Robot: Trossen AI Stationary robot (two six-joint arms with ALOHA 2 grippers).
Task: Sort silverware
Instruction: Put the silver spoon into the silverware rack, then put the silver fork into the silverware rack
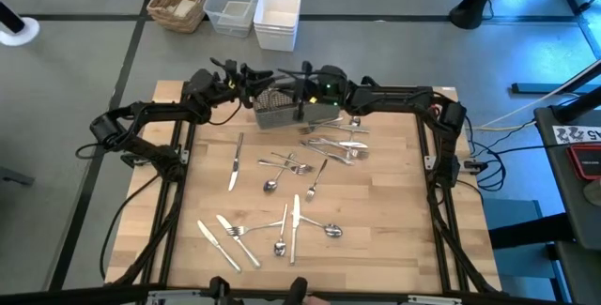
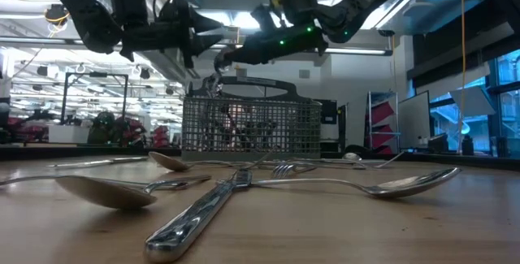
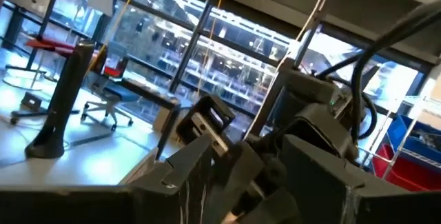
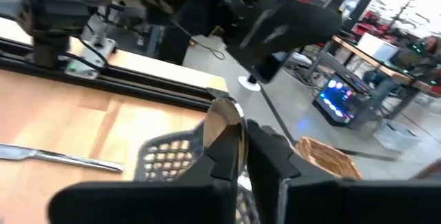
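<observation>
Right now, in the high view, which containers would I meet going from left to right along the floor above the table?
Woven basket → clear plastic tub → white stacked bins.

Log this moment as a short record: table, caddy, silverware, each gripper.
table: wooden top, both arms over its far edge
caddy: grey mesh caddy at the far middle, upright
silverware: forks, spoons and knives loose on the table, from beside the caddy to the near edge
left gripper: over the caddy's far left side, open, nothing seen in it
right gripper: above the caddy, a spoon between its fingers, bowl up
beyond the table: wicker basket and plastic bins on the floor
</observation>
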